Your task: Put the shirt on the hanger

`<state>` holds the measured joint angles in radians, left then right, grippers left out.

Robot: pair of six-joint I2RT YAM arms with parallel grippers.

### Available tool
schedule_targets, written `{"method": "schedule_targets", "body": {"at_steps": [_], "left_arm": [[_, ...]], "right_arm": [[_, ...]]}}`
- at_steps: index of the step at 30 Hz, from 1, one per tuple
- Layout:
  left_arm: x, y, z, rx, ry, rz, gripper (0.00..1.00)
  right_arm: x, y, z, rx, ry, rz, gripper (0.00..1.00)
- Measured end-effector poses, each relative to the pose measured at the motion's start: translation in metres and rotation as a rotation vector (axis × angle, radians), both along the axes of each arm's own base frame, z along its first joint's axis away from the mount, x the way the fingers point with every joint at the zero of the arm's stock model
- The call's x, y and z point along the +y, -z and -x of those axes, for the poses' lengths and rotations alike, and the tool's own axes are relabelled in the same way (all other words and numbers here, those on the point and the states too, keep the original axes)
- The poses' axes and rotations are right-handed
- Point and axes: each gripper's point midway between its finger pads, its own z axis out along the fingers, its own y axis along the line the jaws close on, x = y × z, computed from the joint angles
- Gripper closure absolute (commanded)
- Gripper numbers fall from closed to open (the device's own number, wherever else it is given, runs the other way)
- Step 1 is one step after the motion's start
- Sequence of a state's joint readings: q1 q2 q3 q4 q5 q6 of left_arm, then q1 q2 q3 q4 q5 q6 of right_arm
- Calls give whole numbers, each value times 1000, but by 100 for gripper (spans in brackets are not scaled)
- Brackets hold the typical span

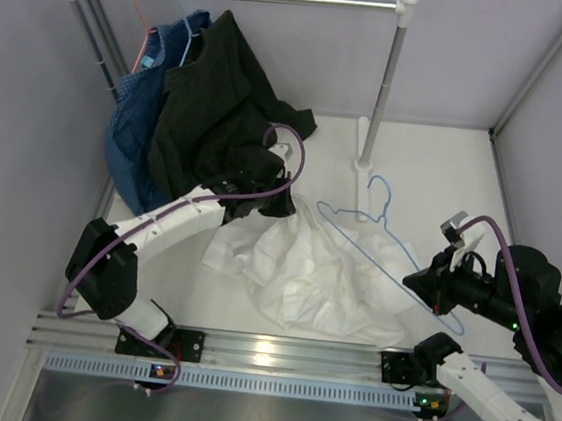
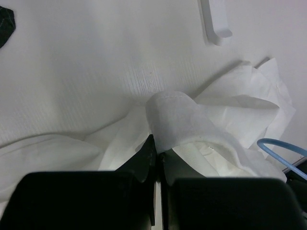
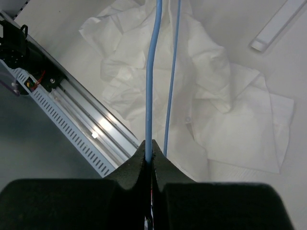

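Shirt, large, white, long-sleeved, of thin wrinkled fabric (image 1: 305,273): lies crumpled on the table (image 1: 436,167), forward and left of the foot of the white upright post of the clothes rail (image 1: 384,91). It is not yet on any hanger.

Hanger, thin light-blue wire, triangular with a hook (image 3: 151,81): is held in the air above the shirt's right side. The hook end is nearest the post foot. The far corner runs forward and right of the post into the right gripper (image 3: 149,154).

Left gripper (image 2: 157,152): left of the post, at the shirt's rear edge. Its jaws are drawn together with a raised fold of fabric pinched at their tips, as far as the wrist view shows. Which part of the shirt this fold belongs to cannot be told.

Right gripper: clenched on the nearer run of hanger wire, seated centrally.

Assessment: the step in hand appears to be opening the shirt to admit the wire. The left should lift the fold only enough to open a gap, taking a single layer if possible. The right should steer the hanger's free shoulder into that gap low and slowly, since thin fabric is likely to snag and drag on the wire
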<state>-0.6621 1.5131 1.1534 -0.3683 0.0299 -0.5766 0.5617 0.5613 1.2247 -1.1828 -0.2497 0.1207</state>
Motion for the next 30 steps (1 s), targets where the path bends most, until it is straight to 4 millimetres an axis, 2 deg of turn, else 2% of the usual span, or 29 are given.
{"method": "schedule_targets", "body": {"at_steps": [11,16,22,26,30], "left_arm": [[-8,-5,5,14,39,32,100],[-10,-6,7,21,55,45,100],[-15,-10,13,34,87,69,100],[-21,-23,26,39,152,116,100],[-21,-49,44,10,230,168,100]], "right_arm": [[13,-1,7,39,-69,-33,100],[17,9,1,77,-69,-19,100],[16,11,-11,66,-22,-1,100],[20,23,-24,79,-5,18,100],[33,44,-34,127,-34,26,100]]}}
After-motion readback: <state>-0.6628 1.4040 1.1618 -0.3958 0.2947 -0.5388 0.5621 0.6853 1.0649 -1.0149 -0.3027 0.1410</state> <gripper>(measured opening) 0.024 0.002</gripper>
